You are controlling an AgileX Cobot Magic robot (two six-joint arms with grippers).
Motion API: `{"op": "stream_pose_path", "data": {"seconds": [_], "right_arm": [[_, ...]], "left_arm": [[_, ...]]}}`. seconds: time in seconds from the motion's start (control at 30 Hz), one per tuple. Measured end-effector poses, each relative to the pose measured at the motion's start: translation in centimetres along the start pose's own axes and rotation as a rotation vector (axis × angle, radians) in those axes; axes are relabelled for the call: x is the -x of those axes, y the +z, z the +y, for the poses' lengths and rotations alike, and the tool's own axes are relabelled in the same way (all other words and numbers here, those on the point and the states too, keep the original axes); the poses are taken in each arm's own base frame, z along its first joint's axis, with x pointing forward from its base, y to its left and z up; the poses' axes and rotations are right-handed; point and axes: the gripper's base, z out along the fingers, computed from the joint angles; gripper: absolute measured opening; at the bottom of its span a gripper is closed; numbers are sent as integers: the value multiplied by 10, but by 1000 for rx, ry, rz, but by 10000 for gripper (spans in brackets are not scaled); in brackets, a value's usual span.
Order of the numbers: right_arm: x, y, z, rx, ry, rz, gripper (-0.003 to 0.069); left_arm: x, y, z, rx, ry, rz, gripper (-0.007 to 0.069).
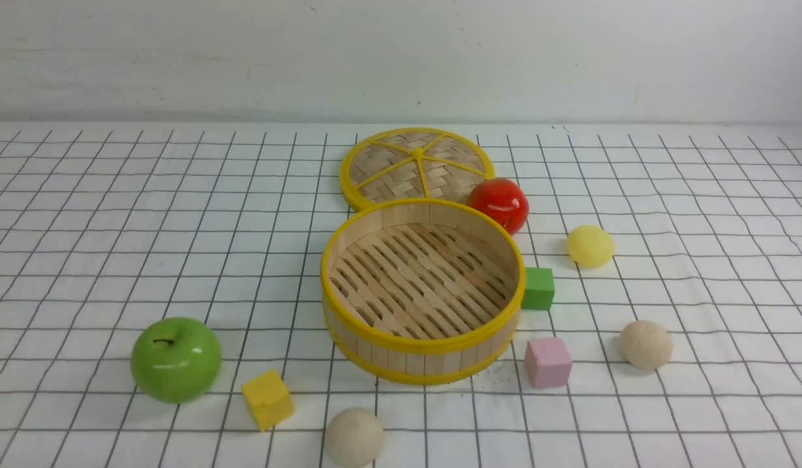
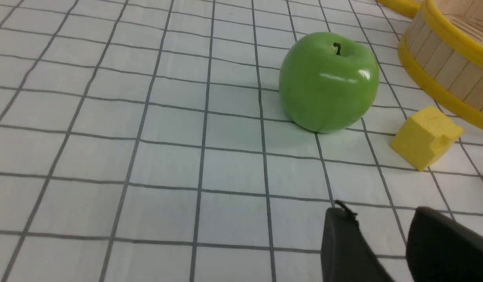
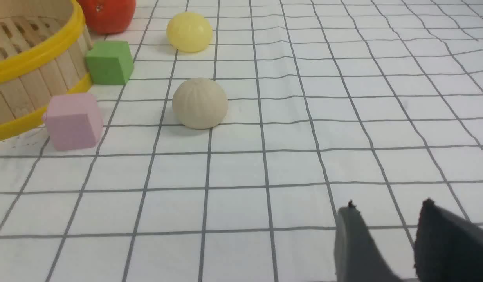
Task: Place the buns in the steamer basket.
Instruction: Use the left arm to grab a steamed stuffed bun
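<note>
The steamer basket (image 1: 422, 348) stands empty in the middle of the table; its wall also shows in the left wrist view (image 2: 449, 70) and the right wrist view (image 3: 26, 66). A pale yellow bun (image 1: 590, 246) (image 3: 189, 31) lies to its right. A cream-beige bun (image 1: 645, 344) (image 3: 200, 103) lies nearer on the right. Another cream-beige bun (image 1: 354, 437) lies in front of the basket. My left gripper (image 2: 378, 213) is open and empty above bare cloth, short of the apple. My right gripper (image 3: 386, 205) is open and empty, short of the beige bun. Neither gripper shows in the front view.
A green apple (image 1: 175, 359) (image 2: 328, 81) and a yellow cube (image 1: 267, 399) (image 2: 425, 136) lie front left. A woven lid (image 1: 416, 166) and a red tomato (image 1: 498, 204) (image 3: 106, 13) lie behind the basket. A green cube (image 1: 537, 288) (image 3: 109, 62) and a pink cube (image 1: 547, 362) (image 3: 74, 120) lie by its right side.
</note>
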Motion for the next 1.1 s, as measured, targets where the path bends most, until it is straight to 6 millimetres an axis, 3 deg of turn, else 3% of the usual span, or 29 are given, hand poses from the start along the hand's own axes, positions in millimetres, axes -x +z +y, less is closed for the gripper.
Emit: {"op": "stream_pose_path", "data": {"seconds": [1.1], "right_arm": [[0,0,0,0,0,0,239]], "left_arm": [[2,0,0,-2,6,-17,238]]}}
